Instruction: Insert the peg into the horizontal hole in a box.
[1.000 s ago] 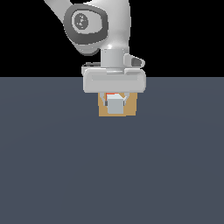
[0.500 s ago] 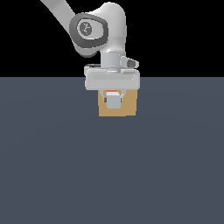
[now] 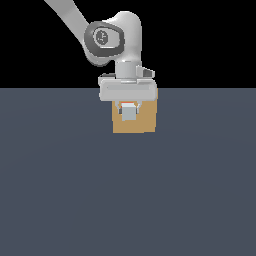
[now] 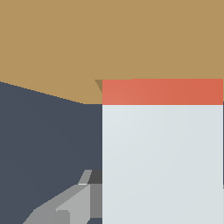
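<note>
The tan box (image 3: 138,125) stands on the dark floor, behind my gripper (image 3: 128,109). My gripper is shut on the peg (image 3: 129,115), whose pale grey-white end face points at the exterior camera. In the wrist view the peg (image 4: 162,162) fills much of the picture. Only a short red-orange band (image 4: 162,92) shows where it meets the box (image 4: 109,39). A thin dark sliver of the hole (image 4: 99,84) shows beside that band. One grey finger (image 4: 72,205) lies against the peg's pale part; the other is on the peg's opposite side, almost wholly out of view.
The dark blue-grey floor (image 3: 128,200) stretches all around the box. The white arm (image 3: 110,40) rises from the hand toward the exterior view's upper left. No other objects are visible.
The hand has moved farther toward the box with the peg. The box has stayed in place.
</note>
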You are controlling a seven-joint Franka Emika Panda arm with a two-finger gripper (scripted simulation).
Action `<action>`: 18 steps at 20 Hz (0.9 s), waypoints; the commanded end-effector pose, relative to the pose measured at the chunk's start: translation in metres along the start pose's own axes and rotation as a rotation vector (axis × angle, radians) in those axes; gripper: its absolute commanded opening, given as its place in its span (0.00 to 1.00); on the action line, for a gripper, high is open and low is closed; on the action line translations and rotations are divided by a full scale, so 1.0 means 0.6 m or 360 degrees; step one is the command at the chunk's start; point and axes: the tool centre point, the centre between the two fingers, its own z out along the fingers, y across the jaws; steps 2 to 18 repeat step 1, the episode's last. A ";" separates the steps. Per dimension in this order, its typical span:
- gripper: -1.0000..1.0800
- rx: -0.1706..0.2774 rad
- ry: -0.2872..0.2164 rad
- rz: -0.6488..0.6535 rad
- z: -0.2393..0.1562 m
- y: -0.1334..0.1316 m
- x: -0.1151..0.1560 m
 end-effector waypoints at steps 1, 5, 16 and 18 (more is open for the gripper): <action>0.00 -0.0010 0.0009 -0.0013 -0.004 0.003 0.016; 0.00 -0.0010 0.0009 -0.0013 -0.004 0.003 0.016; 0.00 -0.0010 0.0009 -0.0013 -0.004 0.003 0.016; 0.00 -0.0010 0.0009 -0.0013 -0.004 0.003 0.016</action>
